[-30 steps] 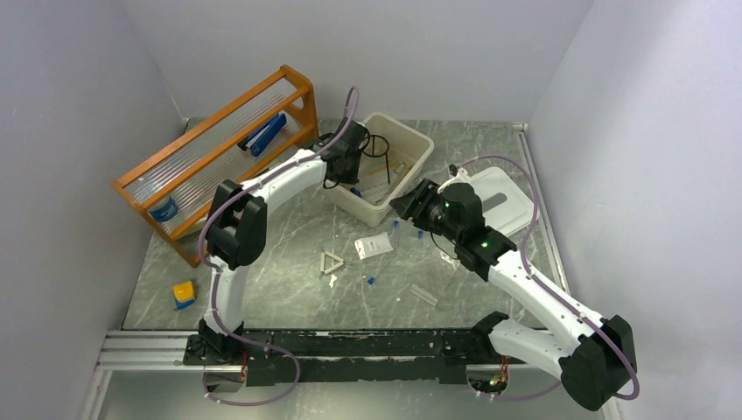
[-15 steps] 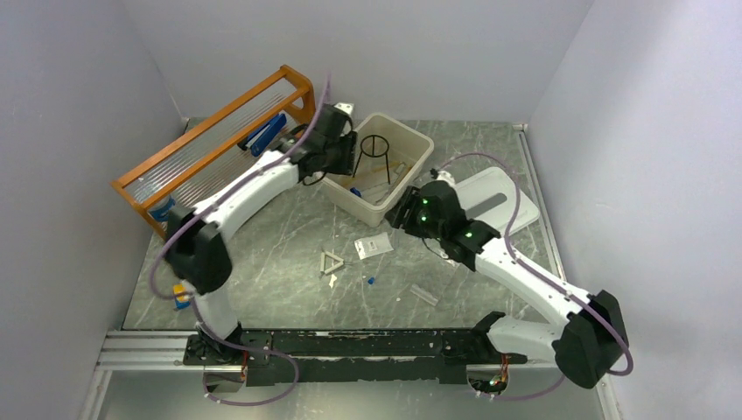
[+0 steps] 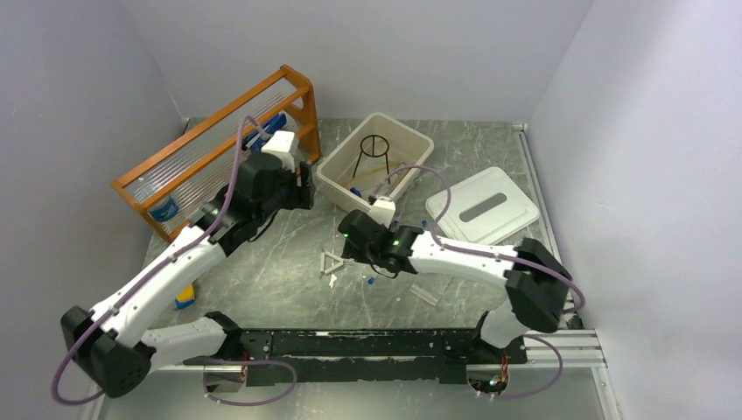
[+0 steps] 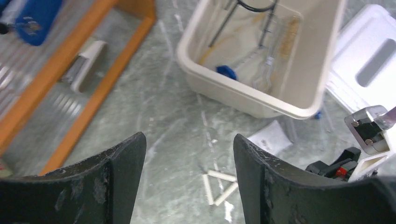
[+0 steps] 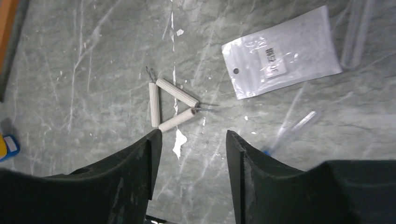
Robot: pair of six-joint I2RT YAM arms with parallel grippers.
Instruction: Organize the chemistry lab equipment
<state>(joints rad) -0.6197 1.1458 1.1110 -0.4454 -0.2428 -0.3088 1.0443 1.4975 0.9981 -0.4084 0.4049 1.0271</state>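
The left gripper [image 4: 187,149] is hanging over the grey marbled table [image 3: 262,280], left of centre in the overhead view. Its two black fingers are standing well apart with nothing between them. Just to its right, the beige tub [image 3: 404,125] is sitting open, and the black wire ring tripod [image 3: 374,144] is standing upright inside it. A blue-capped piece [image 4: 227,71] is lying on the tub floor near the front wall. The white lid [image 3: 483,206] is resting flat on the table, right of the tub. The orange wooden rack [image 3: 214,149] is leaning along the upper left.

The right gripper [image 5: 192,140] is reaching toward the middle of the table and hovering low. Its fingers are also spread, gripping nothing. In its wrist view the wire triangle [image 5: 170,105] is lying flat just above the gap between the fingertips, not touching them. The white packet [image 5: 282,51] is lying flat in the upper right, apart from the triangle. A clear vial [image 5: 292,130] is showing blurred below the packet, and I cannot tell much more about it. A clear tube [image 3: 424,295] is lying near the table's front edge in the overhead view, and a tiny blue-capped vial [image 3: 372,281] is sitting between it and the triangle. A small yellow and blue item [image 3: 184,296] is lying at the lower left, beside the left arm.
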